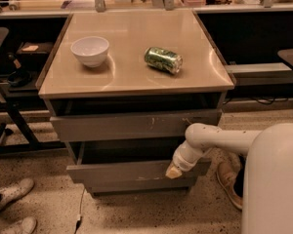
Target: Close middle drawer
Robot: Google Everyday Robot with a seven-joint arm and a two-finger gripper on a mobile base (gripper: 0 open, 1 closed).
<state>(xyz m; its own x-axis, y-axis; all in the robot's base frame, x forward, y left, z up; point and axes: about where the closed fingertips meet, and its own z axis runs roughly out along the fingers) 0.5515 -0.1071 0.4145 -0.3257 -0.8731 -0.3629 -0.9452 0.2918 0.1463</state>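
The middle drawer (122, 172) is a wide grey drawer with a flat front. It stands pulled out below the scratched upper drawer (132, 126), and its dark inside shows along the top. My gripper (173, 170) is at the end of the white arm. It rests against the right part of the middle drawer's front. The arm reaches in from the lower right.
A white bowl (90, 50) and a green can (163, 59) lying on its side sit on the cabinet top (132, 77). A chair base (10, 126) and someone's shoes (12, 199) are at the left. Another shoe (229, 179) is at the right, by my white body (273, 179).
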